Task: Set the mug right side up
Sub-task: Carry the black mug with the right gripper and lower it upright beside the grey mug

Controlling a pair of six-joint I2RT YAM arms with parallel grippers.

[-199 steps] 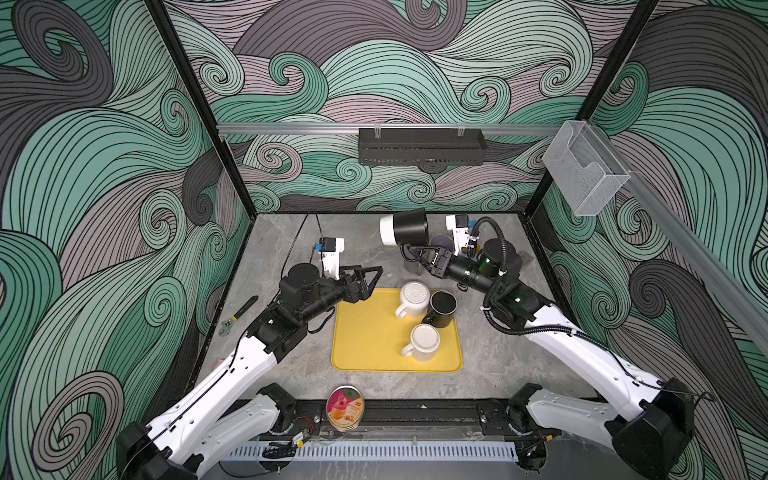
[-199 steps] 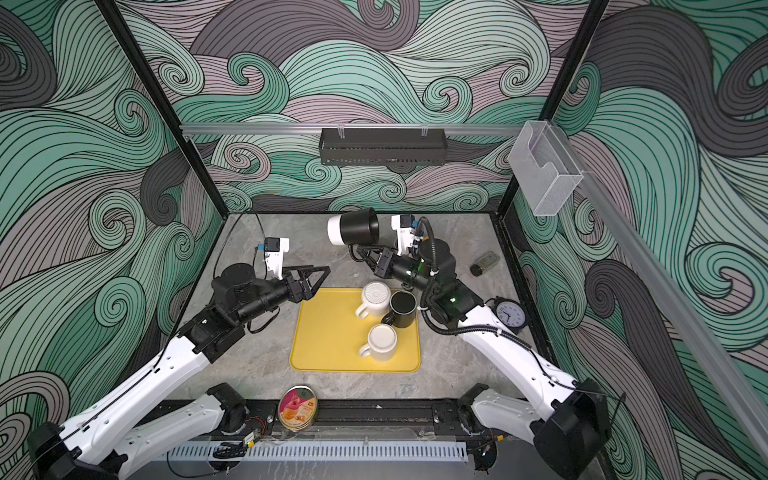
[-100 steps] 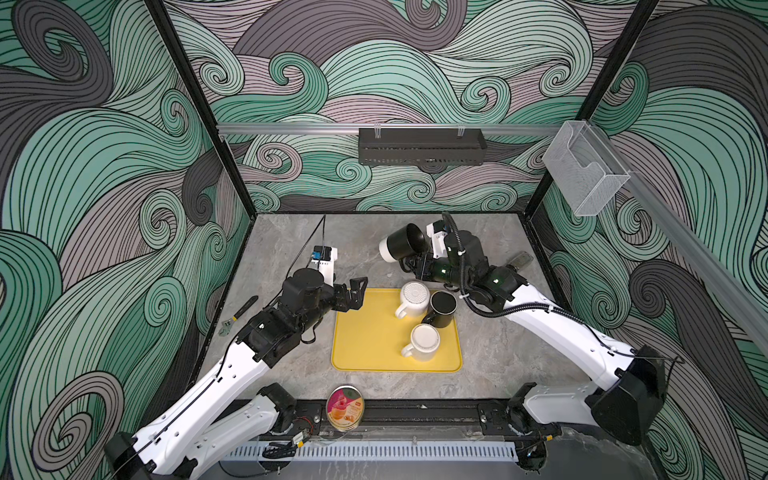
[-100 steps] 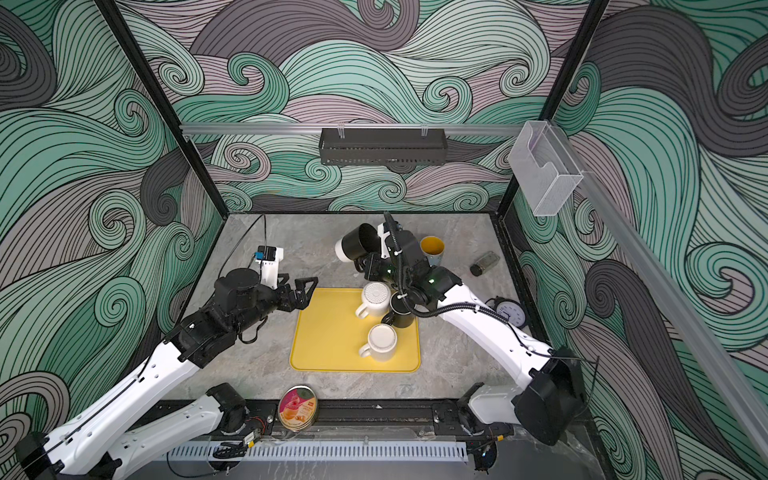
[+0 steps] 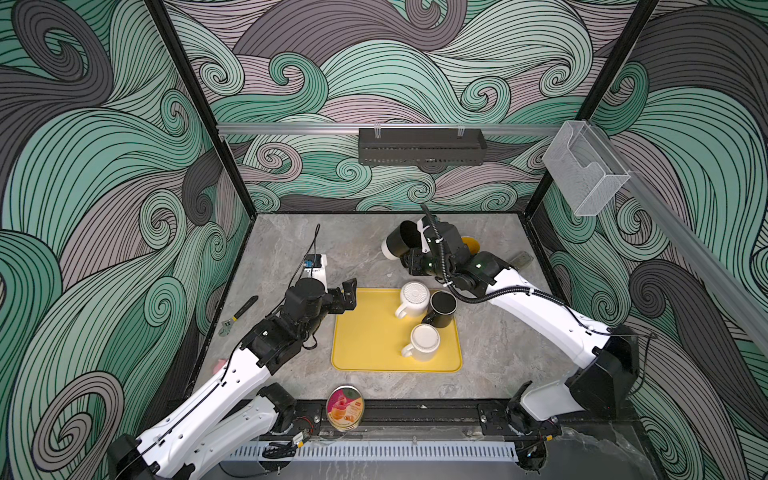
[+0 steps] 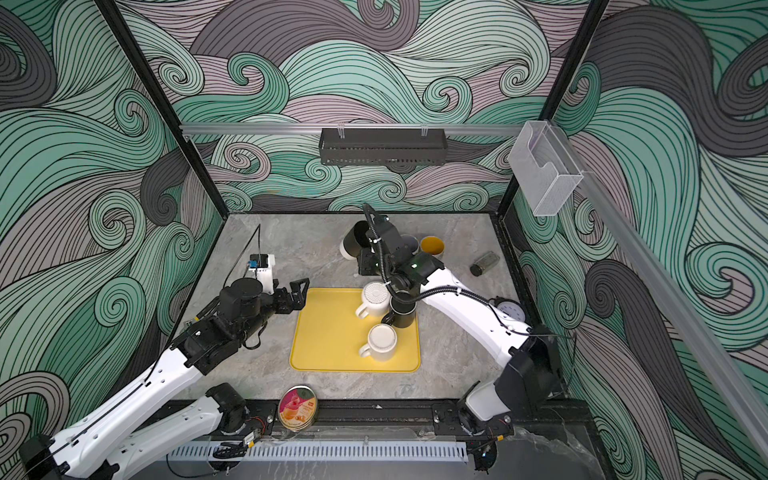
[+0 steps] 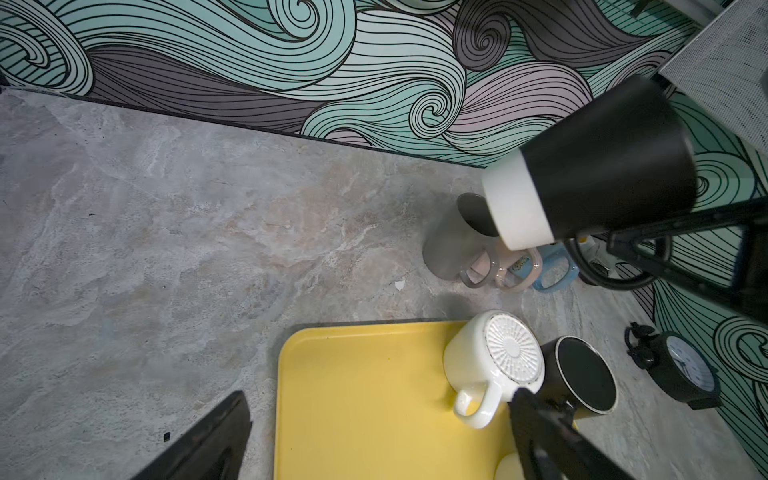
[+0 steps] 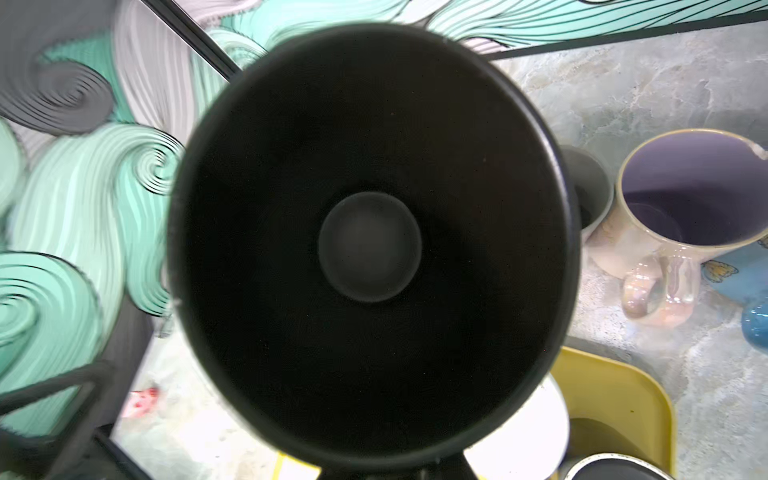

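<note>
Mug (image 5: 400, 245) black, tilted aloft — right gripper (image 5: 412, 262) pinching it; left gripper (image 5: 347, 296) spread wide, empty.

A robot lab cell: swirl-printed walls (image 5: 374, 62), black frame posts (image 5: 199, 108), marble-look tabletop (image 5: 291, 241).

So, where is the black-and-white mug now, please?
In both top views the black-and-white mug hangs in the right gripper, behind the yellow tray.

Right wrist view: black mug (image 8: 370, 245) fills the frame, covering most of the yellow tray (image 8: 615, 399). The wall (image 8: 62, 187) behind is blurred. Blue mug (image 8: 754, 328) cut off at the edge. Small dark item (image 6: 484, 264), far right on the desk (image 6: 291, 249): unidentifiable.
</note>
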